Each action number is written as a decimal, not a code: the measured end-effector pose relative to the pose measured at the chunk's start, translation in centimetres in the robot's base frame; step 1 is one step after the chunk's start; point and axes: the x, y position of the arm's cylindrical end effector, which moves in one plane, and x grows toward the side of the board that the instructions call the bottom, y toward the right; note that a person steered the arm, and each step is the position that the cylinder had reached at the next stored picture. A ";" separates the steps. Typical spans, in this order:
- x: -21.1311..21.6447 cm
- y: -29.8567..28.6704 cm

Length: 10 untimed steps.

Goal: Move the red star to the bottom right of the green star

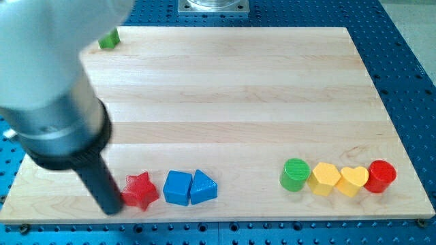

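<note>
Across the wooden board (225, 88), which filled most of the view on its blue perforated bench (409, 61), the arm's pale housing (48, 61) loomed over the top left corner and hid much of that side. From it the dark rod slanted down toward the bottom left corner, and my tip (112, 209) sat at the board surface just to the left of the red star (139, 191), touching it or very nearly so. No claw was fitted, so nothing could be said of jaws apart or together; the rod alone did the pushing.

That placement read as deliberate: set on the star's left flank, the rod seemed poised to drive it rightward. The green block (108, 39) near the top left corner, partly hidden by the arm, was probably the green star, though its shape could not be made out. If so, the red star lay well apart from it.

Close on the red star's right stood a blue block (178, 187) and a blue triangle (203, 188), likely to obstruct a straight push. Along the bottom edge toward the right corner ran a row: green cylinder (295, 174), yellow block (325, 178), yellow heart (353, 180), red cylinder (381, 175).
</note>
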 end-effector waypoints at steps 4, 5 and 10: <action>-6.4 0.6; -3.4 6.9; -24.4 5.3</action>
